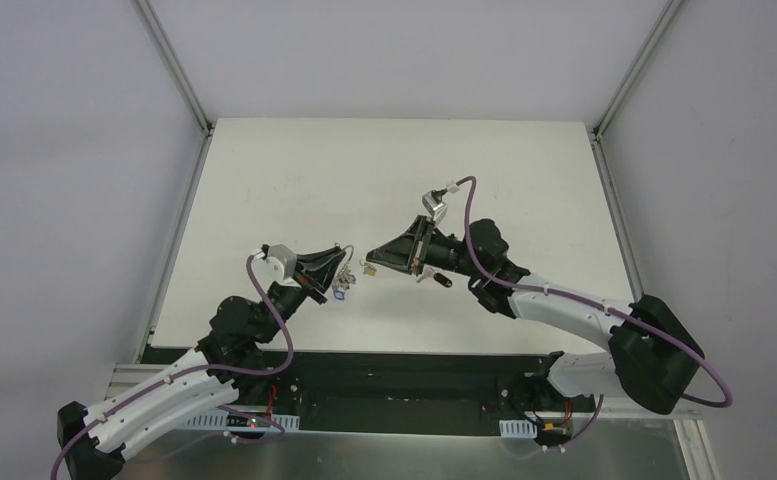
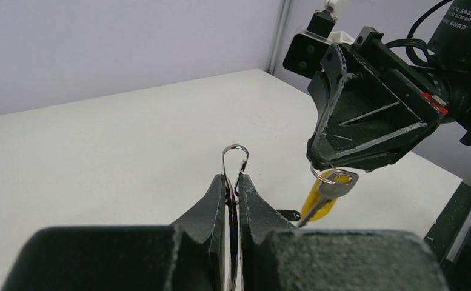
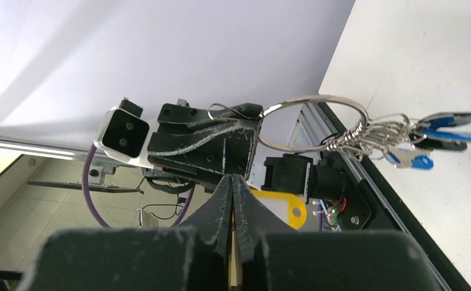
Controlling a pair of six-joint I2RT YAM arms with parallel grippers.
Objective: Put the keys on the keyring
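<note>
My left gripper (image 1: 342, 268) is shut on the keyring (image 3: 314, 96), a thin silver wire ring held above the table. A bunch of silver keys and blue and black tags (image 3: 411, 136) hangs from it. In the left wrist view the ring's wire (image 2: 235, 146) sticks up between the closed jaws of the left gripper (image 2: 234, 179). My right gripper (image 1: 369, 265) faces it a short way to the right, shut on the yellow-headed key (image 2: 328, 193), which dangles from its tip with a small ring. The black-headed key (image 1: 442, 281) lies on the table under the right arm.
The white table (image 1: 384, 170) has grey walls on three sides and a metal rail (image 1: 394, 375) along the near edge. Both arm bases sit at that near edge.
</note>
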